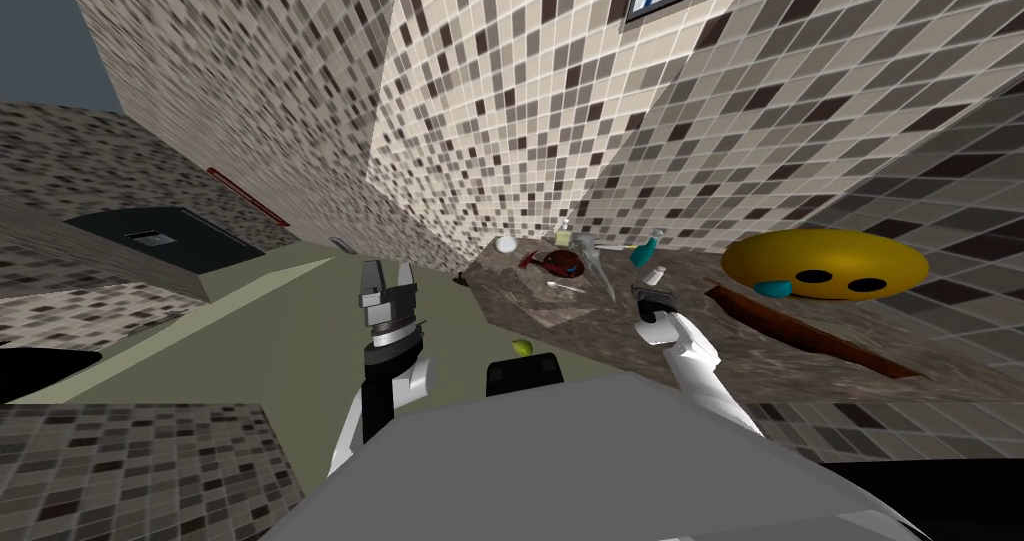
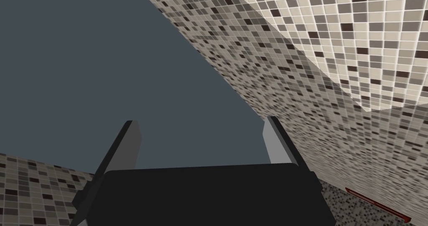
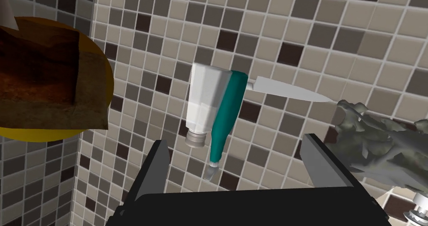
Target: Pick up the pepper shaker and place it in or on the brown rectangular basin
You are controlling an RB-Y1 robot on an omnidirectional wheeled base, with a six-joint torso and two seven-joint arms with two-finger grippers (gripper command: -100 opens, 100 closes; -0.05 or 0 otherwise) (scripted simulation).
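1 pepper shaker (image 3: 204, 102), cap toward right gripper (image 3: 236, 139)

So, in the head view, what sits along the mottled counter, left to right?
Small white round object, dark red round item, teal bottle, large yellow oval face with a blue tear.

white pepper shaker (image 3: 204, 99) with grey cap, apart from the brown basin (image 3: 42, 85).

Picture edges cut off the brown basin (image 3: 42, 90) and a grey-green lump (image 3: 376, 148); the shaker (image 3: 203, 98) and teal bottle (image 3: 228, 110) overlap.
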